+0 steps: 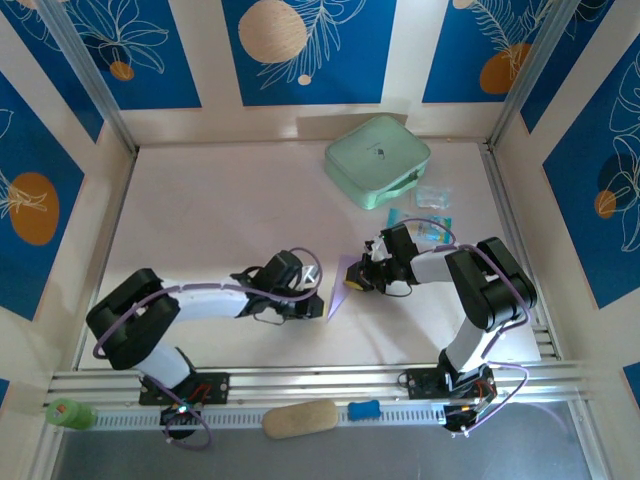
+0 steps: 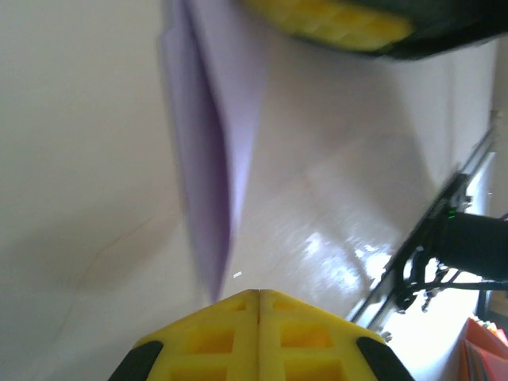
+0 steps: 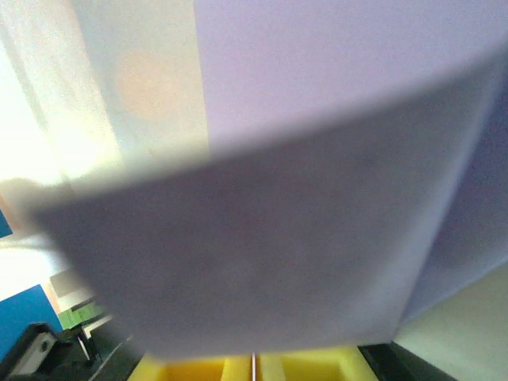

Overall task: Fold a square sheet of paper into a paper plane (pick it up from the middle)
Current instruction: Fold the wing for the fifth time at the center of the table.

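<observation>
Lavender paper on pale table amid blue-panelled walls: right hand pinches it, left hand closed.

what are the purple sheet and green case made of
The purple sheet looks like thin matte paper: it holds a sharp crease and bows smoothly. The mint-green case looks like soft matte fabric or faux leather, with rounded corners and what may be a zip seam; which one is unclear.

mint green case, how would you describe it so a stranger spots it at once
Look to the far side of the pale table, right of centre near the back wall. The mint-green case lies there, a rounded square, far larger than the small blue packets beside it.
</observation>
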Action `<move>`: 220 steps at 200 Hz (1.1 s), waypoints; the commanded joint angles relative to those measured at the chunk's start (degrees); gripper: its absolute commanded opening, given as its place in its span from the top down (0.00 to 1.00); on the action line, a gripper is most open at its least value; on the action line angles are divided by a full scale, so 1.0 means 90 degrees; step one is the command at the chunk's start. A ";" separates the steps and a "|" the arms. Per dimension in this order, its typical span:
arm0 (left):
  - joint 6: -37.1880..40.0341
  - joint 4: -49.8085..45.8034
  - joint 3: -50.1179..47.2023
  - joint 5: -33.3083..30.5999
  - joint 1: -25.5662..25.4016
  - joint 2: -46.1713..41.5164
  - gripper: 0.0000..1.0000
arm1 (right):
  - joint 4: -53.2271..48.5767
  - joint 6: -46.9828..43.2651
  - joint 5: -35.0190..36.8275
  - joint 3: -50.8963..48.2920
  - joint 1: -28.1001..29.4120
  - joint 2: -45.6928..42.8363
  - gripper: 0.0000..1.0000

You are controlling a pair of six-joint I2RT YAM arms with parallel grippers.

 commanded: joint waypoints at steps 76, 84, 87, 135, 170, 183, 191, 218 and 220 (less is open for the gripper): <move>0.0625 -0.0191 0.1875 0.0468 0.0095 0.1848 1.00 | -0.0529 0.0054 0.0466 -0.0083 -0.0059 0.0225 0.91; 0.0702 -0.0279 0.1913 0.0372 0.0118 0.1907 1.00 | -0.0532 0.0046 0.0465 -0.0086 -0.0059 0.0222 0.91; 0.0726 -0.0284 0.1914 0.0343 0.0127 0.1916 1.00 | -0.0533 0.0049 0.0471 -0.0092 -0.0059 0.0213 0.91; 0.0747 -0.0108 0.1465 0.0139 0.0209 0.2135 1.00 | -0.0547 0.0044 0.0473 -0.0102 -0.0069 0.0221 0.91; 0.0703 0.0110 0.0910 -0.0047 0.0209 0.2088 1.00 | -0.0567 0.0032 0.0468 -0.0071 -0.0069 0.0217 0.91; 0.0712 0.0115 0.0787 -0.0087 0.0210 0.2067 1.00 | -0.0592 0.0026 0.0449 -0.0053 -0.0069 0.0205 0.91; 0.0712 0.0126 0.0730 -0.0088 0.0214 0.2058 1.00 | -0.0603 0.0033 0.0442 -0.0047 -0.0079 0.0188 0.91; 0.0621 0.0266 0.0556 0.0011 0.0198 0.1970 1.00 | -0.0635 0.0009 0.0351 0.0000 -0.0079 0.0049 0.90; 0.0616 0.0276 0.0537 0.0026 0.0200 0.1960 1.00 | -0.0632 0.0001 0.0341 0.0001 -0.0079 0.0028 0.90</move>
